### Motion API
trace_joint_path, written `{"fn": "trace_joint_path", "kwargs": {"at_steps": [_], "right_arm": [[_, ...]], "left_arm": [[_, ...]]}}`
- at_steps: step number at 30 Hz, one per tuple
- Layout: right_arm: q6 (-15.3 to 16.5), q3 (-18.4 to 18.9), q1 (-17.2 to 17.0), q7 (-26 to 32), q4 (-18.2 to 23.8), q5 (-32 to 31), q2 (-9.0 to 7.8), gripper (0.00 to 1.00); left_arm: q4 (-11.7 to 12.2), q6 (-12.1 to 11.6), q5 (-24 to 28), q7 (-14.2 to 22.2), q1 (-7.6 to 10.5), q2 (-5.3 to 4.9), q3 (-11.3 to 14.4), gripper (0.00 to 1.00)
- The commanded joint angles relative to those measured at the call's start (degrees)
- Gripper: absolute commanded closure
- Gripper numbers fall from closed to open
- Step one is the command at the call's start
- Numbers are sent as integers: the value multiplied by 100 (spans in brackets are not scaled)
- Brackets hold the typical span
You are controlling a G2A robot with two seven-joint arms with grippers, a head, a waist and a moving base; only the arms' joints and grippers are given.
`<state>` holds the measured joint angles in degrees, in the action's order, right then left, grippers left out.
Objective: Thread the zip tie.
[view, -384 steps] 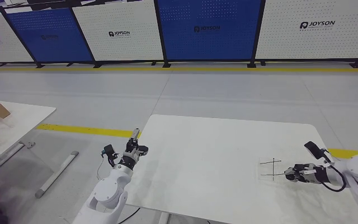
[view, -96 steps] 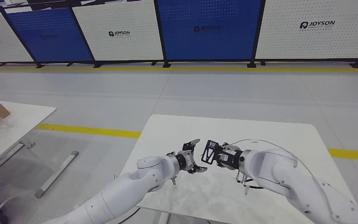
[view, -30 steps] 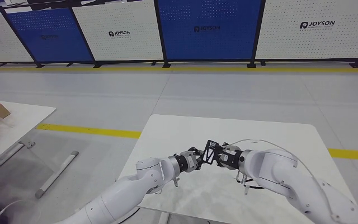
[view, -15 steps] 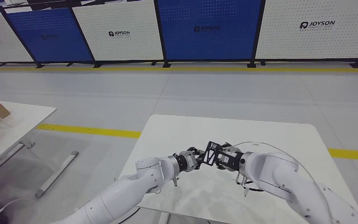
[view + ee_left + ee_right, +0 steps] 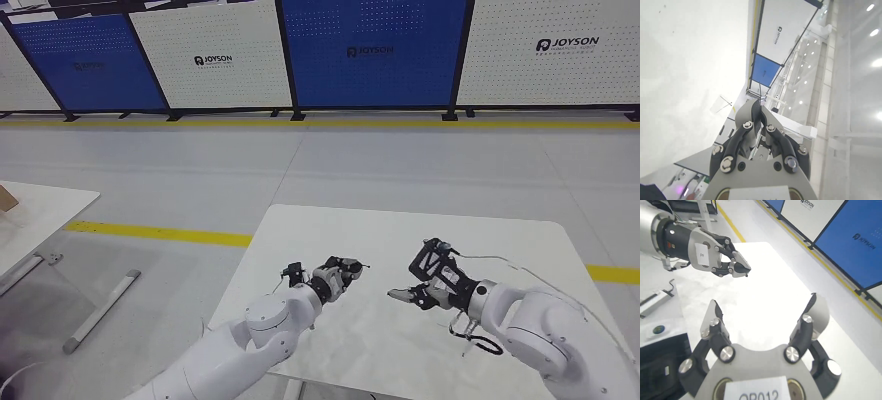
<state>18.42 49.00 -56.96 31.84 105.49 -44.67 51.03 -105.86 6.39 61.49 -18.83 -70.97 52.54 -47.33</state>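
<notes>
White surface point(image 5: 400, 235): left gripper point(image 5: 759, 107) clenched on the zip tie point(image 5: 760, 90), probably light and whippy; right gripper point(image 5: 764, 300) fingers released, best pinching near the tip.

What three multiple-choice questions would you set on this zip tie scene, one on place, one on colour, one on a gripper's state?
1. The zip tie is pinched in: A. the left gripper B. a vise C. a person's hand.
2. Its colour: A. white B. black C. yellow.
3. The right gripper is: A. shut B. open and empty C. shut on a cable.
Answers: 1 A, the strip pokes out past that shut gripper's tip; 2 B, it shows as a thin black line; 3 B, it is spread wide with nothing between.
</notes>
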Motion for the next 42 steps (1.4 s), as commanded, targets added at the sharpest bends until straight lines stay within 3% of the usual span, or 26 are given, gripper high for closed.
{"fn": "trace_joint_path", "kwargs": {"at_steps": [1,3,5,21,23,25,31,33,38,41,42], "right_arm": [[106,110,-66,-15,-192,590,0,0],[106,93,-43,101,-378,1435,22,0],[106,8,64,191,-446,1934,41,0],[106,8,64,191,-446,1934,41,0],[106,32,-24,122,-543,2518,60,0],[106,90,70,418,-736,3190,66,0],[106,25,321,1261,-1541,4939,181,0],[106,-15,430,1497,-1810,5382,268,0],[106,-274,798,1905,-2437,5699,563,0],[106,-588,1096,2204,-3003,5461,772,0],[106,-772,1241,2416,-3303,5425,869,0]], "left_arm": [[-24,-227,-698,-141,-83,12,75,100],[-20,-429,-1362,-267,-187,32,198,100],[15,-561,-1682,-283,-265,62,277,100],[46,-600,-1773,-268,-284,78,278,100],[59,-749,-2341,-528,-328,98,296,100],[29,-905,-2873,-813,-431,130,369,100],[38,-1030,-4094,-1383,-651,226,570,100],[56,-1014,-4298,-1488,-688,279,648,100],[109,-775,-4558,-1653,-622,422,767,100],[86,-441,-4457,-1709,-541,530,831,100],[108,-99,-4345,-1633,-479,564,833,100]]}}
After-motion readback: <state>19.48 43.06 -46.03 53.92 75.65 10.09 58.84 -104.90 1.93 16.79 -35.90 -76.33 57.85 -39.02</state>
